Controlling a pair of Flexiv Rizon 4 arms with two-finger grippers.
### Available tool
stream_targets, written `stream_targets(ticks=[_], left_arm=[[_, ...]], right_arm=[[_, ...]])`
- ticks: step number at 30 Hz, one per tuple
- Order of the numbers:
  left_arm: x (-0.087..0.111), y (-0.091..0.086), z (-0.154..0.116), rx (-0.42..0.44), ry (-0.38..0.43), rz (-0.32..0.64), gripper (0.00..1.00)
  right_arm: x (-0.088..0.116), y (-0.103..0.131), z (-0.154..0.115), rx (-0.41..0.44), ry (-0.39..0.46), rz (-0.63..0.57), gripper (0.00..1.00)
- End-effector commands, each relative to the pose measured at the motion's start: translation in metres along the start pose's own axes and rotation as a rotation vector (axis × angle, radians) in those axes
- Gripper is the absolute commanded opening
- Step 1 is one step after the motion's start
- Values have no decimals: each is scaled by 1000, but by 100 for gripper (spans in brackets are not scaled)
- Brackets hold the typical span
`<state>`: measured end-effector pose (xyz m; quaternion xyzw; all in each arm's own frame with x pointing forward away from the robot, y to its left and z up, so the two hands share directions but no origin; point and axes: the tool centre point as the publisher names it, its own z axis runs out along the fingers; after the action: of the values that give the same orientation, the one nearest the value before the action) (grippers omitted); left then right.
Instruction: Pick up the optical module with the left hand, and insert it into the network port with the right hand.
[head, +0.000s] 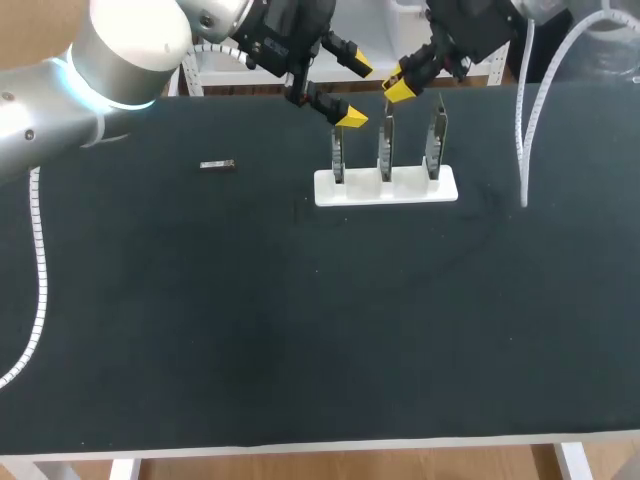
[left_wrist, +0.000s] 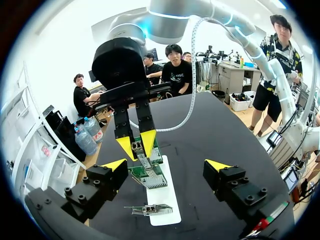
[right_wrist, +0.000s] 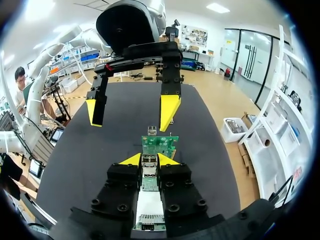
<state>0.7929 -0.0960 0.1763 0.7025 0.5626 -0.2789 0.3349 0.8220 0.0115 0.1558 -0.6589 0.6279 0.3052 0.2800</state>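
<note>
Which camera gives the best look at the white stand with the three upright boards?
The head view: the white stand shows whole, its three boards in a row. The left wrist view sees it end-on, boards overlapping. In the right wrist view the right claw hides part of it.

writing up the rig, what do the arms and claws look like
The left arm and right arm are smooth silver-grey tubes; the left has a glowing blue ring at a joint. White spiral-wrapped cable runs along each. The left claw and right claw are black, blocky and bolted, with bright yellow wedge tips.
</note>
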Motion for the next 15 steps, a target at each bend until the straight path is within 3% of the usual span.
stream_targets(ticks=[1,15], left_arm=[[0,0,0,0,3,1,100],[0,0,0,0,3,1,100]], right_arm=[[8,-2,8,-6,-1,2,0],[1,0,0,2,-6,-28,0]])
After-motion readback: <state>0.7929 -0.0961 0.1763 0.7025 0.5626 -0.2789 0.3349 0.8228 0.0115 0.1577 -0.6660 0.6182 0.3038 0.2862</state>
